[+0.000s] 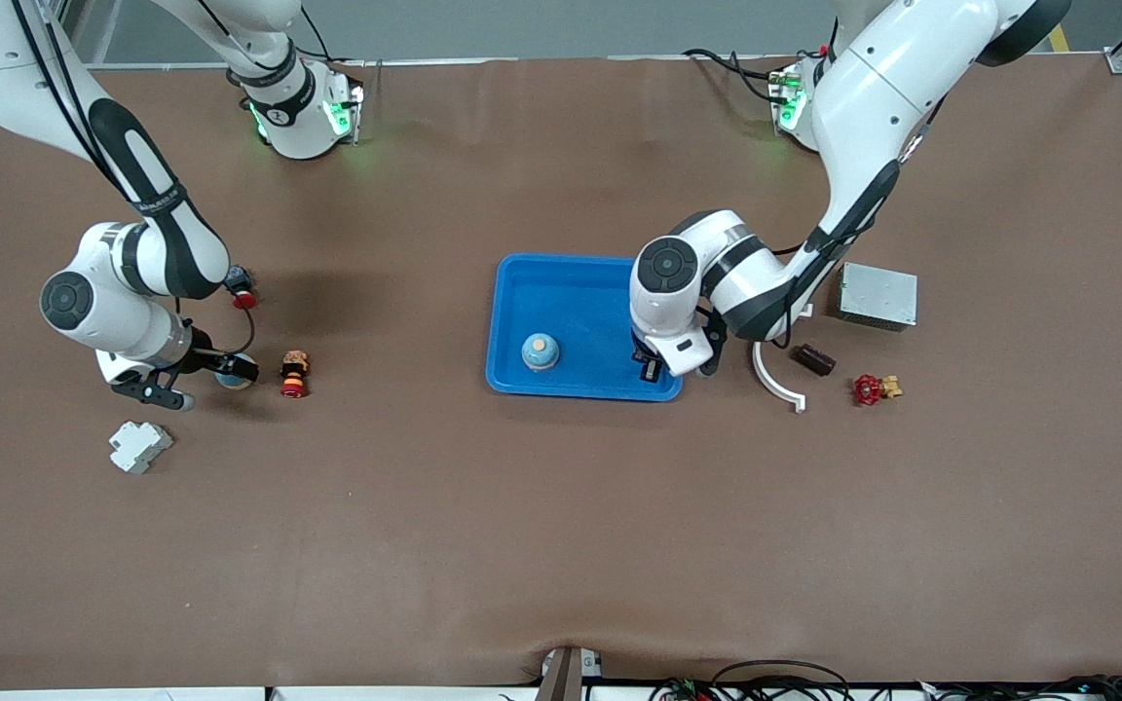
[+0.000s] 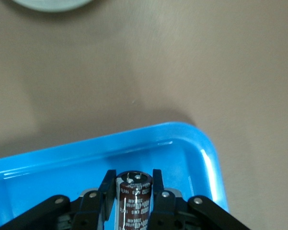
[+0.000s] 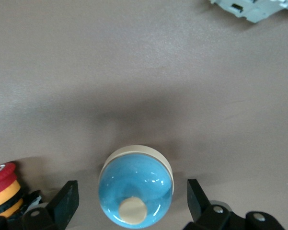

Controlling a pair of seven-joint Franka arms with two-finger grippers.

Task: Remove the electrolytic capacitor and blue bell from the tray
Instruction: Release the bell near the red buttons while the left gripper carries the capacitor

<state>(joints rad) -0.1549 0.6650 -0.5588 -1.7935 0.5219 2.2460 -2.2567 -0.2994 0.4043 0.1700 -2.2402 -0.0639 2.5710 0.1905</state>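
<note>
Left gripper [image 2: 130, 191] pinches the capacitor [image 2: 132, 201], cut off at frame bottom, over the blue tray [image 1: 561, 282]. Right gripper [image 3: 133, 201], fingers spread, straddles 1 bell [image 3: 136, 186]; another bell [image 1: 540, 351] sits in the tray.

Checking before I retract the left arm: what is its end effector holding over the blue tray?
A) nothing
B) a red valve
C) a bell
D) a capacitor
D: the left end effector is shut on the dark capacitor, on its side over the blue tray.
</note>
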